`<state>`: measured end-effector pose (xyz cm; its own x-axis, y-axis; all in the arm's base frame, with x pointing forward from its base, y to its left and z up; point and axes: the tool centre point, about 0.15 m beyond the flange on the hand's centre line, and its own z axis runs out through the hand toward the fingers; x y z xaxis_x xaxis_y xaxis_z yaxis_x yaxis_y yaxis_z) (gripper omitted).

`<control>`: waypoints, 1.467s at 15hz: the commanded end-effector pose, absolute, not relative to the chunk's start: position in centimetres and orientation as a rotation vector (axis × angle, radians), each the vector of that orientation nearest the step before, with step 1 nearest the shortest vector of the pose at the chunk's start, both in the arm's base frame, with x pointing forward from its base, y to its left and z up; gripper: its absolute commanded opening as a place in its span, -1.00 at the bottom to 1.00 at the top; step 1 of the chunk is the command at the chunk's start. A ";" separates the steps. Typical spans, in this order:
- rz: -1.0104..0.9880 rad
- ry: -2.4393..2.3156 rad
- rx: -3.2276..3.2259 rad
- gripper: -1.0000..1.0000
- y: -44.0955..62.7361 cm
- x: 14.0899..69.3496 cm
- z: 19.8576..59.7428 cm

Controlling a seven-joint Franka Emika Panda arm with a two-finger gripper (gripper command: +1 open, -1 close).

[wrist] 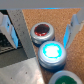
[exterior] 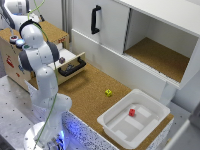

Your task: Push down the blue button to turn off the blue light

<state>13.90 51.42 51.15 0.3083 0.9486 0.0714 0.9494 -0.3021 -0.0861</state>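
The blue button (wrist: 51, 51) has a bright, lit pale blue cap in a silver rim, and that glow is the blue light. It sits on the cork top of a box between a dark red button (wrist: 42, 32) and a green button (wrist: 67, 79) that is cut off at the picture's edge. My gripper (wrist: 40, 24) hangs above the buttons, open, with a blurred finger (wrist: 5, 25) on either side and nothing between them. In the exterior view the blue button (exterior: 20, 43) glows on the wooden box (exterior: 12, 60) at the far left, and the arm hides the gripper.
An open drawer (exterior: 70, 66) with a black handle juts out beside the box. A yellow cube (exterior: 108, 92) lies on the cork counter. A white bin (exterior: 135, 119) holds a red cube (exterior: 132, 112). Behind stands a white cabinet (exterior: 107, 30) with an open compartment.
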 end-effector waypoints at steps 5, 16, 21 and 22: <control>0.073 -1.703 -2.673 -1.00 55.1 16.2 50.1; 0.180 -1.647 -2.666 -1.00 55.7 18.1 45.3; 0.183 -1.603 -2.688 -1.00 54.5 18.8 44.4; 0.129 -1.589 -2.679 -1.00 54.0 18.5 46.1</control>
<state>17.55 53.38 45.97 0.4518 0.8921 -0.0061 0.8839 -0.4485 -0.1323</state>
